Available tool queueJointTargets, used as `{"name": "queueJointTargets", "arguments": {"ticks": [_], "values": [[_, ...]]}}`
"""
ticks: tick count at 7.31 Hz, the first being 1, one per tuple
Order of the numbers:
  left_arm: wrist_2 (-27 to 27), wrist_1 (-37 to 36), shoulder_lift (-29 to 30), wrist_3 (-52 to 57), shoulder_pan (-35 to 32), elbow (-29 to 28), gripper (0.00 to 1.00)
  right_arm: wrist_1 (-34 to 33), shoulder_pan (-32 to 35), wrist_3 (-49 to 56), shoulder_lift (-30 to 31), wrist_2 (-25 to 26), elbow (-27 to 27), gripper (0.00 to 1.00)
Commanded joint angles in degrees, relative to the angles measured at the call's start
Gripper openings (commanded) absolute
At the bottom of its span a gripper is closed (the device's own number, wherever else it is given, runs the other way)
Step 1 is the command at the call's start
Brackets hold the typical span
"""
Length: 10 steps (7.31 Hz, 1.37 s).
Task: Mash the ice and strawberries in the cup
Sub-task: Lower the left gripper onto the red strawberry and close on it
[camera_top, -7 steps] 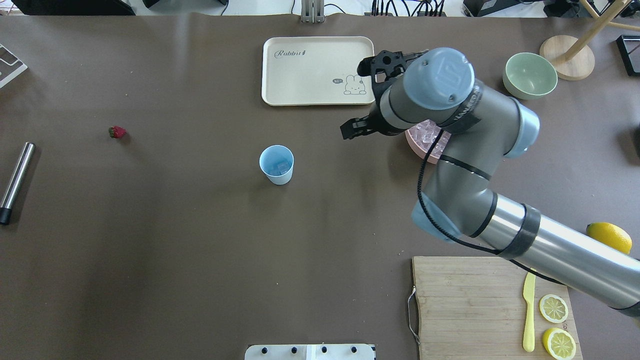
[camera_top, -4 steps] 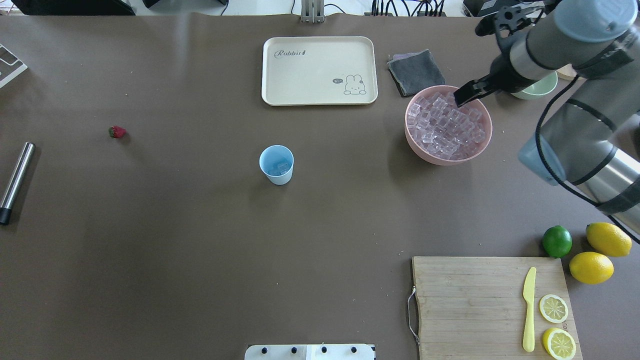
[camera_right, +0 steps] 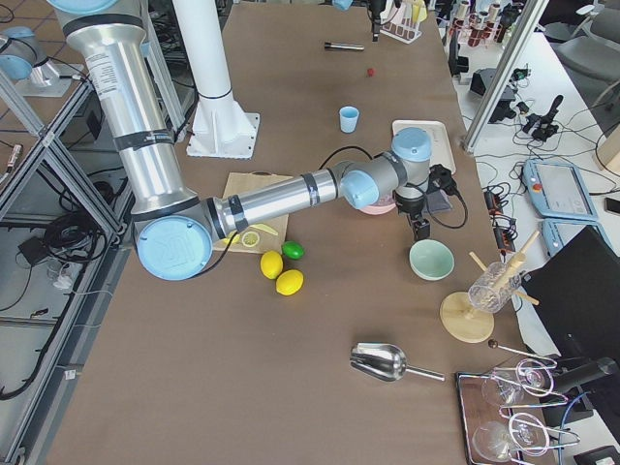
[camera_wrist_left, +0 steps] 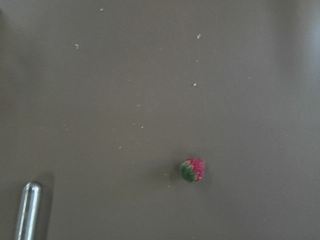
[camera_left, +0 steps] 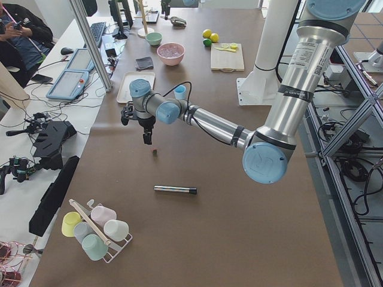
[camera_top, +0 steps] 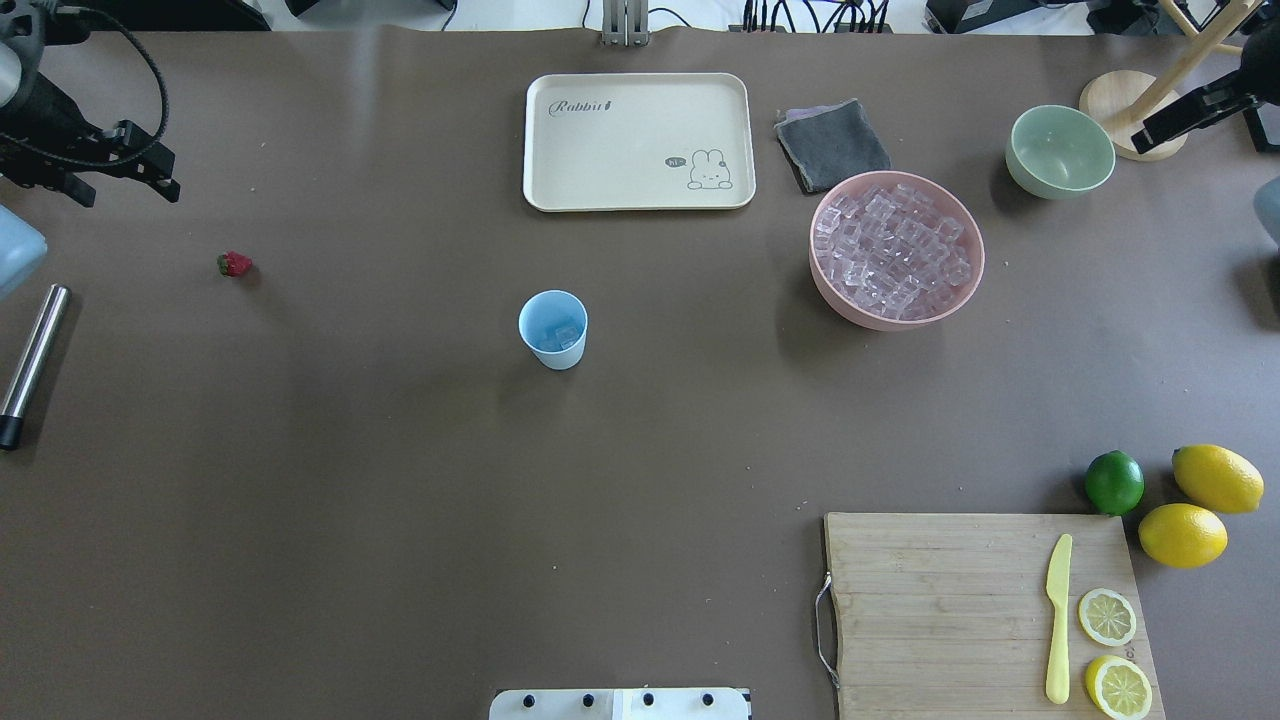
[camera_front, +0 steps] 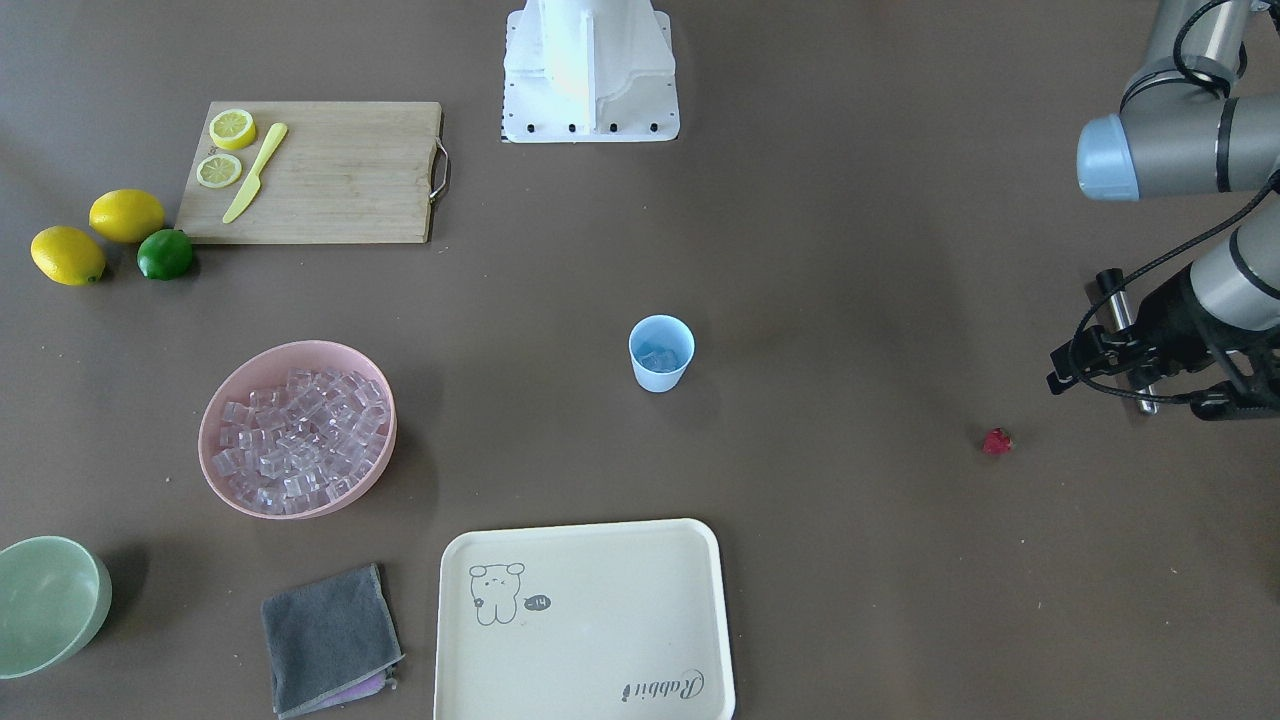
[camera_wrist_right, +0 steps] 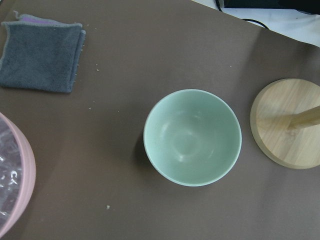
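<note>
The cup (camera_top: pixel 553 329) stands upright near the middle of the table with a few cubes of ice (camera_top: pixel 561 334) in its bottom; much more ice fills the pink bowl (camera_top: pixel 868 318) to its right. The strawberry (camera_top: pixel 234 264) lies alone on the bare table, well to the left of the cup and a little farther away. The left gripper (camera_front: pixel 1132 392) hovers above the table at the far left, beyond and to the left of the strawberry, its fingers spread wide with nothing between them. Its wrist camera looks down on the berry and on the rounded end of a steel rod (camera_top: pixel 32 365), which lies along the left edge, nearer than the berry. The right gripper (camera_right: pixel 422 231) hangs at the far right, above the green bowl (camera_top: pixel 1060 152), which sits between the pink bowl and a wooden stand (camera_top: pixel 1135 120). Only one of its fingers shows at the edge of the overhead view, but the gripper is wide open and holds nothing. A cream tray (camera_top: pixel 638 140) lies far of the cup
</note>
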State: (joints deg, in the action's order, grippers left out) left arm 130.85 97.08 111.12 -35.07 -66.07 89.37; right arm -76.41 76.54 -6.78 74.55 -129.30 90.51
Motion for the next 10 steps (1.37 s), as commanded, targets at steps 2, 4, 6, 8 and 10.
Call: {"name": "queueJointTargets", "arguments": {"ticks": [2, 4, 6, 8, 10], "values": [[-2.70, 0.83, 6.48, 12.21, 1.91, -10.96, 0.99, -0.06, 7.82, 7.39, 4.28, -3.15, -5.15, 1.00], [-3.75, 0.83, 7.00, 11.52, 3.48, -11.41, 0.99, -0.06, 11.60, 15.61, 5.17, -3.06, -9.63, 1.00], [-4.11, 2.39, 6.84, 11.95, 4.10, -12.19, 0.99, -0.15, 13.19, 15.92, 7.18, -3.24, -9.48, 1.00], [-7.00, 6.87, 5.78, 11.60, 5.94, -14.21, 0.99, 0.03, 13.11, 16.01, 8.25, -3.24, -9.39, 1.00], [-7.89, 12.66, 5.78, 11.43, 8.41, -17.80, 0.99, 0.20, 13.19, 16.10, 8.42, -3.33, -8.77, 1.00]]}}
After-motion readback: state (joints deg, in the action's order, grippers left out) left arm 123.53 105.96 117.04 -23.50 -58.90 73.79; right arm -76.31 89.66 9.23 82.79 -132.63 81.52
